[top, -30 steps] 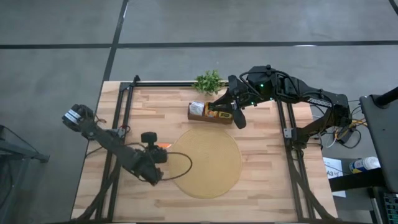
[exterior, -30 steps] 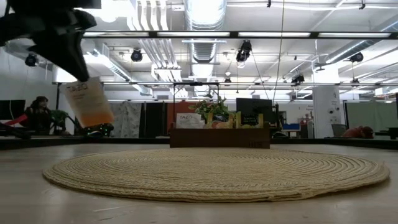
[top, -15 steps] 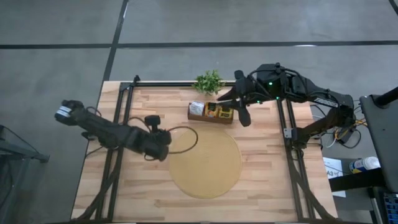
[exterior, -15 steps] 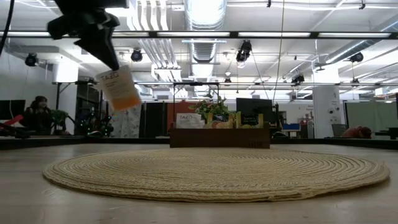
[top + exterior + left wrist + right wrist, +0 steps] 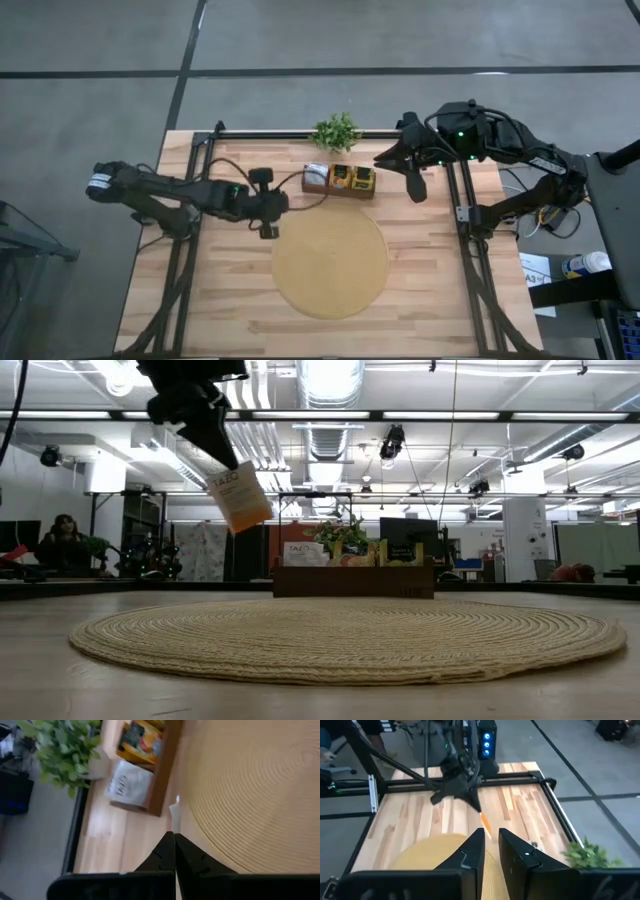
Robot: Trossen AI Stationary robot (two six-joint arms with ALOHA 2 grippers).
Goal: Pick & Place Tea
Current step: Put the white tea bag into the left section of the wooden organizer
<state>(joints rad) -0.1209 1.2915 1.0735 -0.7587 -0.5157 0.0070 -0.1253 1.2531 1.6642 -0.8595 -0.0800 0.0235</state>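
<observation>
My left gripper (image 5: 268,207) hangs over the table just left of the round tan mat's (image 5: 330,262) far part, shut on a tea packet (image 5: 240,501), white at its top and orange below. From the left wrist the packet (image 5: 174,815) shows edge-on. A wooden box (image 5: 340,183) beyond the mat holds more tea: a white packet (image 5: 316,173) and yellow ones (image 5: 354,178). My right gripper (image 5: 415,186) hovers right of the box, with a narrow gap between its fingers (image 5: 491,842) and nothing in it. My left gripper pinches the packet's upper white end (image 5: 224,473) between its two fingers. They come slanting down from the table's left. The packet hangs tilted below the fingertips (image 5: 174,836), clear of the table and the mat.
A small green plant (image 5: 336,130) stands at the far edge behind the box. Black frame rails (image 5: 196,175) run along the table's left, right and far sides. Bare wood lies left and right of the mat.
My left gripper has carried the packet from the mat's near left side up and toward the far edge, nearer the box; the packet stays hanging below it. My right gripper has drawn away from the box toward the table's right edge.
</observation>
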